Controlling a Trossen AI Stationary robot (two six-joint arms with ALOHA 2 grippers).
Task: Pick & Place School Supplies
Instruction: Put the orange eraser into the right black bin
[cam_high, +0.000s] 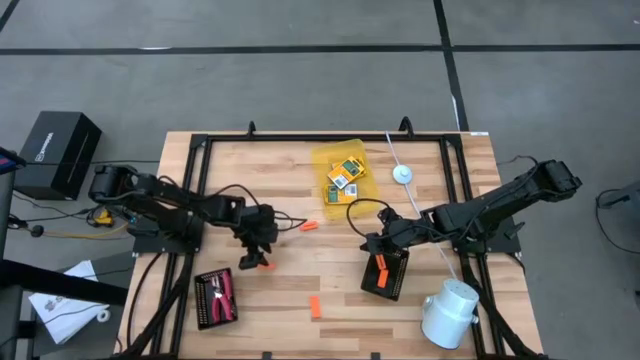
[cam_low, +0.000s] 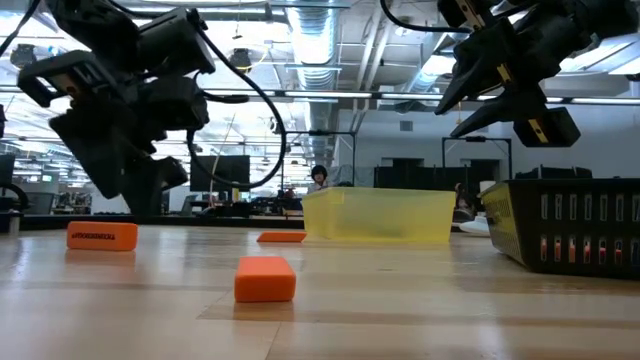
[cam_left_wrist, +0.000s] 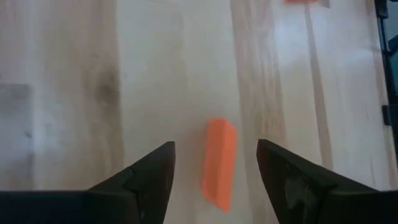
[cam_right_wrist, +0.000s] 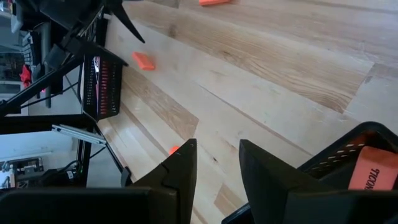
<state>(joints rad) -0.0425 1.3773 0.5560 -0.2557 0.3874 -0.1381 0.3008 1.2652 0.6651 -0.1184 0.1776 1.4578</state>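
Note:
An orange stick (cam_left_wrist: 221, 163) lies flat on the wooden table, and my left gripper (cam_left_wrist: 214, 143) stands open just above it, one finger on either side, with clear gaps to it. In the high view this stick (cam_high: 251, 265) is just near-side of my left gripper (cam_high: 256, 245). Two more orange sticks (cam_high: 308, 226) (cam_high: 315, 307) lie loose on the table. My right gripper (cam_right_wrist: 217, 144) hangs open and empty over the right black tray (cam_high: 385, 272), which holds two orange sticks (cam_right_wrist: 373, 169). Yellow-and-green card boxes (cam_high: 343, 178) lie in the yellow tray (cam_high: 322, 158). The red-handled tool (cam_high: 226, 295) lies in the left black tray (cam_high: 204, 300).
A white cylinder (cam_high: 450, 312) stands at the near right corner and a small white disc (cam_high: 402, 174) with a thin white line lies at the far right. Black frame rails (cam_high: 190, 190) run along the table's sides. A loose orange stick lies on the wood between the two black trays.

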